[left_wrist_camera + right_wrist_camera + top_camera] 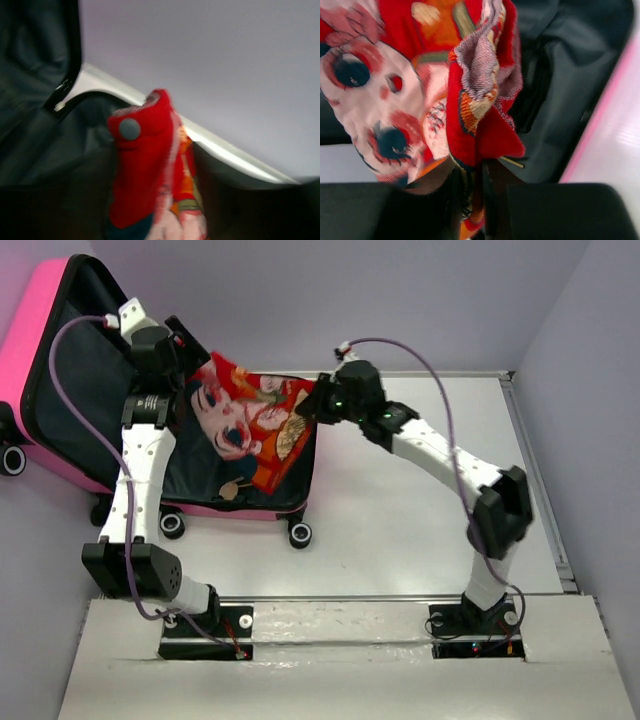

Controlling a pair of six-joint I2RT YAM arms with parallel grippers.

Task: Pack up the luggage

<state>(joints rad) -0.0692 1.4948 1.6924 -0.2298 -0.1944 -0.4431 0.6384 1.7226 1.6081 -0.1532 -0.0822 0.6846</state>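
The hot-pink suitcase [40, 330] lies open at the left of the bench [420, 500]. Its lid is propped up towards the left wall and its base half lies flat, with the wheels [299, 534] facing the arms. A red patterned cloth [250, 425] with a printed face is stretched over the base between the two arms, presumably so it goes down flat on the dark grey lining [190, 475] rather than in a heap. The right fingers [318, 405] are clenched on the cloth's right edge; the right wrist view shows fabric bunched and pinched between them. The left fingers [203, 366] are opening at the far corner, which still stands up in a peak (the left wrist view shows them only as a blur). A grey round spot on the red fold there cannot be identified. The cloth and the left arm hide much of the base, and the frame cuts off the lid's left side, so whether anything else is packed cannot be told.
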